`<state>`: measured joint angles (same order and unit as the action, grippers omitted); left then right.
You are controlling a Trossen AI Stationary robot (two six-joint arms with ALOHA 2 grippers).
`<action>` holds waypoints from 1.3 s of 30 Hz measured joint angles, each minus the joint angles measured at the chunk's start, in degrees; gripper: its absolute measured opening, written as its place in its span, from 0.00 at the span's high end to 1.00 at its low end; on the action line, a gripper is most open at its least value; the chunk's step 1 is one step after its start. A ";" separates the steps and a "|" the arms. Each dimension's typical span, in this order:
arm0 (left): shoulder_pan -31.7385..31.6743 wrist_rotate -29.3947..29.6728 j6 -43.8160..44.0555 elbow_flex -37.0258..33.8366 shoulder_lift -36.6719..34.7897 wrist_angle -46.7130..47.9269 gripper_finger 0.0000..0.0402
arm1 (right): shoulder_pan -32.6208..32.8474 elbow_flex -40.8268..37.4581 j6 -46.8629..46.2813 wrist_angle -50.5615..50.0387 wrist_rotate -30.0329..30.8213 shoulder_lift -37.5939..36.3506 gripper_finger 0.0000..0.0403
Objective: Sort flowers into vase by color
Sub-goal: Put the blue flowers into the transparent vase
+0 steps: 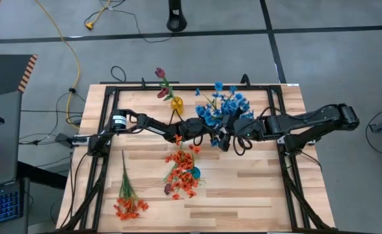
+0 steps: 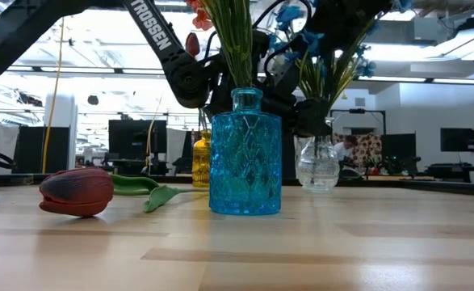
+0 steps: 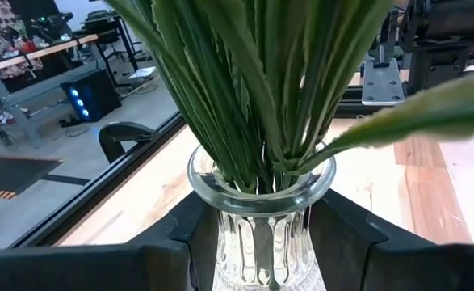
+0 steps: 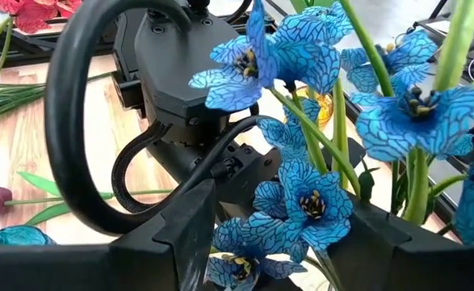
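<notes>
The left gripper (image 3: 261, 242) has its fingers on both sides of the clear glass vase (image 3: 261, 202), near the far edge of the table (image 1: 256, 188). They look like they touch the glass, but I cannot tell for sure. The blue flowers (image 1: 222, 107) stand in this vase. The right gripper (image 4: 277, 234) is apart, with blue blossoms between its fingers, holding nothing.

If the left fingers squeeze unevenly, the tall vase could tip over. The two arms are very close and could bump.

"TROSSEN" in white letters on the dark arm (image 2: 157, 36).
</notes>
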<state>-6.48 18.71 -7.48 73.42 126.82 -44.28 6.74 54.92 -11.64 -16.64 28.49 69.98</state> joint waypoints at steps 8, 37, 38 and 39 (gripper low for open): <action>-0.28 0.29 4.45 0.01 -0.04 0.66 0.59 | 0.31 0.00 -6.00 0.42 -0.20 -3.73 0.42; -0.63 -0.08 7.71 0.01 -0.07 0.88 0.61 | -4.83 -0.02 -6.90 19.41 -18.99 -4.98 0.42; -0.63 -0.08 7.73 0.00 -0.07 0.88 0.61 | -5.49 -0.10 -6.88 19.28 -19.62 -4.98 0.42; -0.63 -0.08 7.72 0.00 -0.07 0.88 0.61 | -6.16 -0.53 -6.88 19.60 -20.45 -4.98 0.42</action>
<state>-7.11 18.63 0.24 73.42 126.76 -43.40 0.58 54.38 -18.52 2.95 8.04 64.99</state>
